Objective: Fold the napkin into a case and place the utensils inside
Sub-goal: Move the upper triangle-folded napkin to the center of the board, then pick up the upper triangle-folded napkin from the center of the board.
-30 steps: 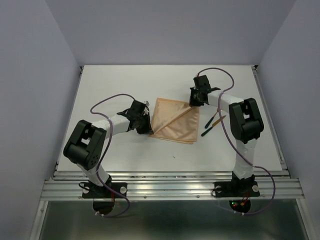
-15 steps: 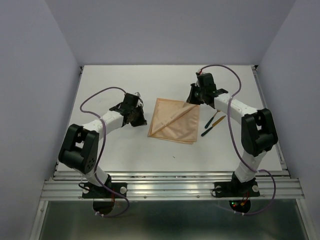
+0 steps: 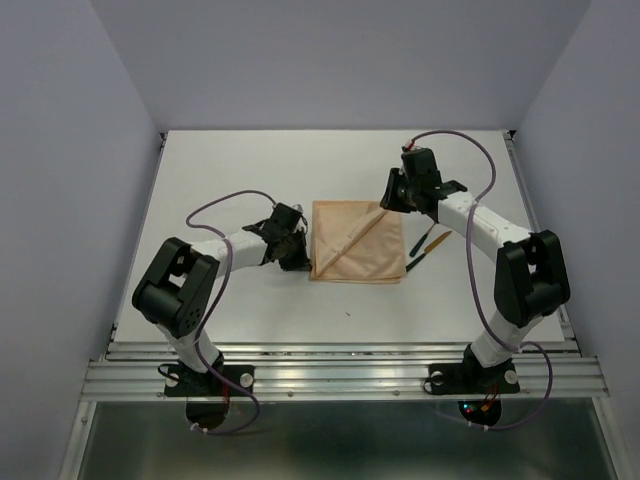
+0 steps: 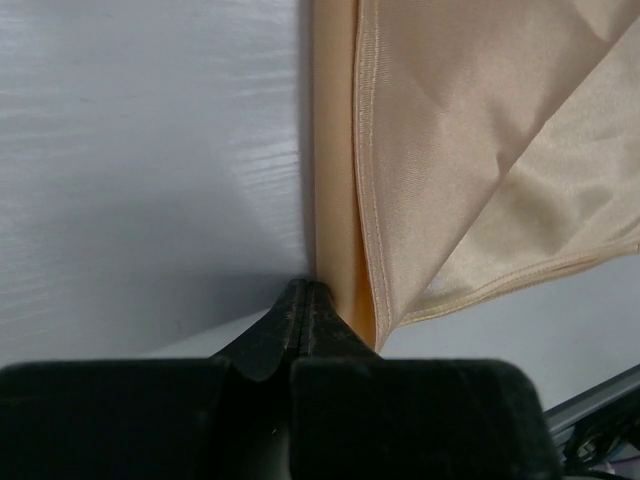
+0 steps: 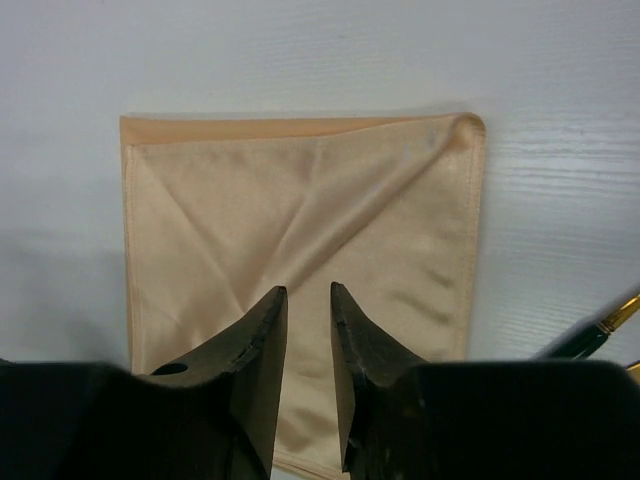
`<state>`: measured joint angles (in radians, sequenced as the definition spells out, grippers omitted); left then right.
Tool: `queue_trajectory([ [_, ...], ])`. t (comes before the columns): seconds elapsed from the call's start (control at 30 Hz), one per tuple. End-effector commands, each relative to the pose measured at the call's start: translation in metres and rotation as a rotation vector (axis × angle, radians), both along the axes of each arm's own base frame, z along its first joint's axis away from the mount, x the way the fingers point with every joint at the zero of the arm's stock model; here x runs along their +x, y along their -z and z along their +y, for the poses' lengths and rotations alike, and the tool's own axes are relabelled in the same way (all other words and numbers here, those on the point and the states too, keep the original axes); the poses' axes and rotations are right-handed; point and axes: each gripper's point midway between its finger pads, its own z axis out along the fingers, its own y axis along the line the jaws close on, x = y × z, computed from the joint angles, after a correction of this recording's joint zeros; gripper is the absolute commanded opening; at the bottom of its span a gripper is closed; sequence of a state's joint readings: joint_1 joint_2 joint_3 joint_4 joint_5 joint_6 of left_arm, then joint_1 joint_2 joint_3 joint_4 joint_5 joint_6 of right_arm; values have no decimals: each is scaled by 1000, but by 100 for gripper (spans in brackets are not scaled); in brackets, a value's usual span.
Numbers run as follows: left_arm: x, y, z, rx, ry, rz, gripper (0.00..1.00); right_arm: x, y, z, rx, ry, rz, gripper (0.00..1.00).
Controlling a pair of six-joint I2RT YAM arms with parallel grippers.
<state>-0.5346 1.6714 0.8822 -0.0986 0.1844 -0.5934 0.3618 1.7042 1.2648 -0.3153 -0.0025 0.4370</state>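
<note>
The peach-orange napkin (image 3: 358, 243) lies folded into a flat rectangle mid-table, with a diagonal flap on top. My left gripper (image 3: 297, 252) is shut, its tips (image 4: 306, 290) against the napkin's (image 4: 470, 150) left edge, and no cloth shows between the jaws. My right gripper (image 3: 393, 196) hovers over the napkin's far right corner. In the right wrist view it (image 5: 308, 292) stands open by a narrow gap above the napkin (image 5: 300, 200), holding nothing. The utensils (image 3: 425, 243), with dark handles and gold tips, lie just right of the napkin; one (image 5: 598, 333) shows at the right wrist view's edge.
Purple cables (image 3: 225, 200) loop over both arms. The white table (image 3: 240, 160) ends at a metal rail (image 3: 340, 352) at the near edge, and grey walls close in the sides and back.
The napkin has turned from tilted to square with the table. My left gripper swung away and came back to its left edge. My right gripper has opened and lifted off the cloth.
</note>
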Motion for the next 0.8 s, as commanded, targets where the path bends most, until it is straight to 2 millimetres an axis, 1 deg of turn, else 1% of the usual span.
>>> queue_trajectory([
  [0.0,-25,-1,-14,-22,24,29,0,-2,-8,-38,-104,115,-29,30],
  [0.1,-38,-8,-27,-43,63,24,0,-14,7,-56,-118,144,15,30],
  [0.17,-46,-13,-34,-55,90,28,0,-23,14,-60,-129,140,32,31],
  [0.2,-48,-15,-34,-52,95,30,0,-24,15,-60,-130,138,34,31],
  [0.23,-50,-15,-29,-34,92,37,0,-26,17,-60,-134,130,41,31],
  [0.27,-48,-21,-26,-20,90,15,0,-27,16,-59,-133,118,42,31],
  [0.33,-39,-25,-9,45,53,-17,0,-28,15,-51,-114,73,53,31],
  [0.37,-37,-30,-1,63,40,-15,0,-27,13,-48,-104,60,52,32],
  [0.4,-28,-35,11,72,13,-27,0,-27,9,-37,-99,29,42,32],
  [0.43,-23,-35,18,76,-5,-29,0,-28,7,-29,-104,13,35,32],
  [0.47,-17,-41,24,66,-25,-40,1,-33,6,-10,-114,-33,27,32],
  [0.5,-11,-44,30,59,-35,-47,3,-34,10,-4,-148,-40,32,33],
  [0.53,-4,-48,37,55,-59,-56,5,-32,4,8,-157,-58,16,34],
  [0.57,8,-52,54,55,-113,-62,7,-34,6,18,-166,-79,17,36],
  [0.6,20,-62,60,51,-133,-88,10,-41,6,36,-173,-118,15,37],
  [0.63,28,-67,66,53,-154,-104,11,-41,10,44,-177,-129,21,37],
  [0.67,41,-77,76,52,-194,-126,13,-43,10,53,-176,-143,18,37],
  [0.7,48,-82,81,50,-211,-137,14,-46,11,61,-178,-161,19,38],
  [0.73,53,-86,84,46,-222,-141,14,-55,13,78,-180,-197,18,40],
  [0.77,62,-90,91,40,-245,-149,15,-58,17,86,-188,-218,24,41],
])
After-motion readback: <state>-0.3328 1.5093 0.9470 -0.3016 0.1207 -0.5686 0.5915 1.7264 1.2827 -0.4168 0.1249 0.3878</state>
